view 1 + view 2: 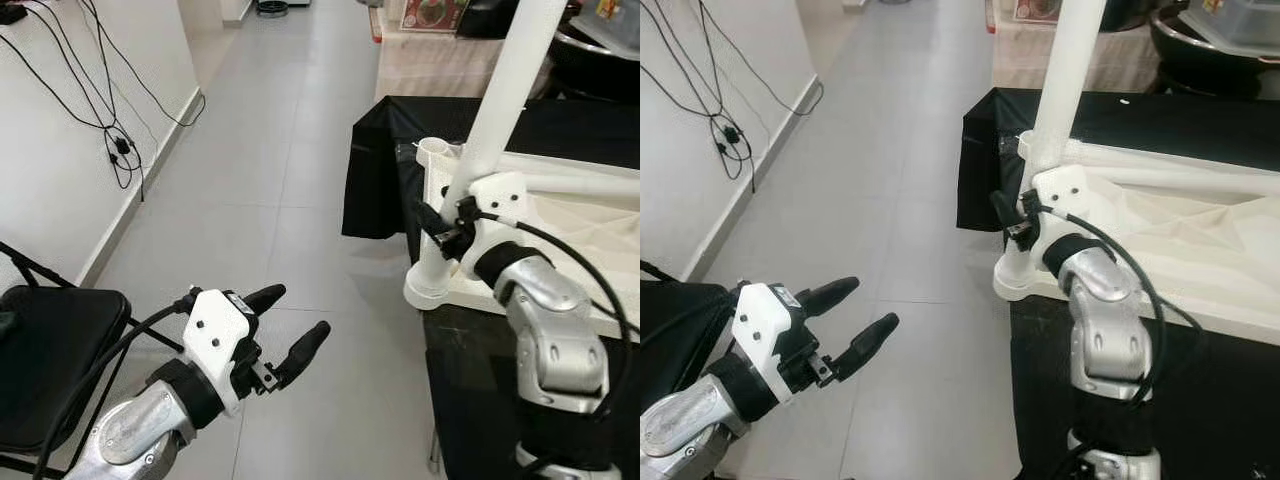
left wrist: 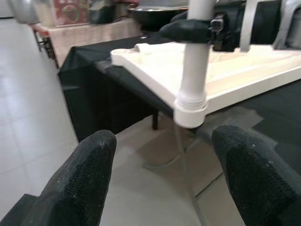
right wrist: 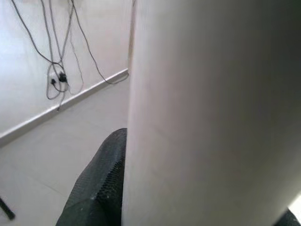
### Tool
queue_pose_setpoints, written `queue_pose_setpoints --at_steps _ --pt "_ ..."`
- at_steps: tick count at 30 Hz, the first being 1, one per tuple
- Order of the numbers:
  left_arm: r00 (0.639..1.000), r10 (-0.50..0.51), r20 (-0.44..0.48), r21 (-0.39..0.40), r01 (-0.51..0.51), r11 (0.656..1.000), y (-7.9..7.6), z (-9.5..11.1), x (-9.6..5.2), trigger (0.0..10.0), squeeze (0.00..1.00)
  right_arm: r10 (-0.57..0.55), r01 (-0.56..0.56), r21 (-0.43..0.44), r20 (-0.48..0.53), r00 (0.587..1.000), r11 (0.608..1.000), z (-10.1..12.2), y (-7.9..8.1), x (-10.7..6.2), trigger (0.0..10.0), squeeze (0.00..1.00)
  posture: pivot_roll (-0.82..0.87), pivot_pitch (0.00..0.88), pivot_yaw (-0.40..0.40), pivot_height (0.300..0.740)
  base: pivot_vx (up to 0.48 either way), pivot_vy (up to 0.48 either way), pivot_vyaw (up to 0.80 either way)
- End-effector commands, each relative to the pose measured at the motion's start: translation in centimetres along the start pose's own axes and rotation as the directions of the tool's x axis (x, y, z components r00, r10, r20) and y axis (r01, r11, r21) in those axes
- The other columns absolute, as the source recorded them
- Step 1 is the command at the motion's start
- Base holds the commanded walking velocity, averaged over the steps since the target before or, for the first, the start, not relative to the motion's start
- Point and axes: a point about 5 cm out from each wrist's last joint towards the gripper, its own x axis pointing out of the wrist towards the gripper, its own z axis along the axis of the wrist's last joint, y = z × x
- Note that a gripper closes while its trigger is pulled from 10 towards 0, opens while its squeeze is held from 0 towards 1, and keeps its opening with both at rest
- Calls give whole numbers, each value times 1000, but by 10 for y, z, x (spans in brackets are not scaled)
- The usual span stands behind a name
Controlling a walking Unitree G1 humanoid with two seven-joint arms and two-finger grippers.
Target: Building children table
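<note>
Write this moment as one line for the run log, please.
right gripper: shut on white table leg | leg: standing in tabletop corner socket | left gripper: open, over floor

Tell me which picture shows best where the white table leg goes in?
The left wrist view: the white leg stands in its socket on the tabletop, gripped by the right gripper. The eye views show it partly behind the arm; the right wrist view is too close.
</note>
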Motion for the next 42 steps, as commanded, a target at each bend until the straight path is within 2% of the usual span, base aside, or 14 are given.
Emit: queue_pose_setpoints --at_steps 1,2,7,11,15,16,24,25,26,29,30,32,35,42 --pt "1000 0 1 -6 0 1000 -2 -1 -2 10000 0 -249 223 -131 -238 939 966 -39 -38 -16 8196 0 77 175 -48 740 0 0 0" --pt "1000 0 0 -8 0 1000 -3 -1 -2 10000 0 -282 248 -157 -248 927 956 -37 -48 -20 10000 0 73 176 -45 740 0 0 0" --pt "1000 -12 -2 -10 12 1000 -2 -2 -1 10000 0 -384 352 -164 -259 886 922 -28 -70 -40 10000 0 62 179 -33 740 0 0 0" --pt "1000 -31 -3 -8 31 999 0 -3 1 10000 0 -407 400 -91 -313 858 912 -26 -89 -61 10000 0 43 178 -16 740 0 0 0" --pt "999 -39 -2 -10 39 999 -1 -3 2 10000 0 -411 407 -84 -330 850 910 -27 -94 -65 10000 0 38 177 -10 740 0 0 0" --pt "999 -45 0 -11 45 999 -2 -3 3 10000 0 -424 424 -77 -335 841 902 -28 -96 -66 10000 1000 38 175 -9 740 0 0 0" --pt "999 -50 4 -10 50 999 -2 -3 5 10000 0 -411 432 -25 -363 836 902 -30 -88 -62 10000 1000 44 176 -13 740 0 0 0" --pt "999 -47 4 -10 47 999 -2 -2 4 10000 0 -400 427 -11 -367 839 904 -30 -85 -61 10000 788 46 177 -16 740 0 0 0" --pt "999 -44 3 -9 44 999 -1 -2 3 10000 0 -387 417 2 -369 845 909 -29 -83 -59 10000 0 48 176 -18 740 0 0 0" --pt "999 -40 3 -10 40 999 -1 -3 3 10000 0 -343 385 63 -340 876 921 -24 -81 -52 10000 0 49 177 -20 740 0 0 0" --pt "999 -41 5 -11 41 999 -2 -3 4 10000 0 -265 298 106 -248 932 949 -10 -77 -41 10000 0 49 179 -21 740 0 0 0" --pt "999 -42 6 -11 42 999 -2 -3 4 10000 0 -236 264 115 -214 948 958 -5 -76 -37 10000 0 49 179 -21 740 0 0 0" --pt "999 -44 10 -10 44 999 -3 -2 5 10000 0 -106 113 129 -66 992 985 13 -69 -23 10000 0 56 175 -25 740 0 0 0" --pt "999 -45 14 -3 45 999 -3 -1 6 10000 0 -63 57 129 41 997 990 22 -72 -4 10000 0 69 167 -19 740 0 0 0"
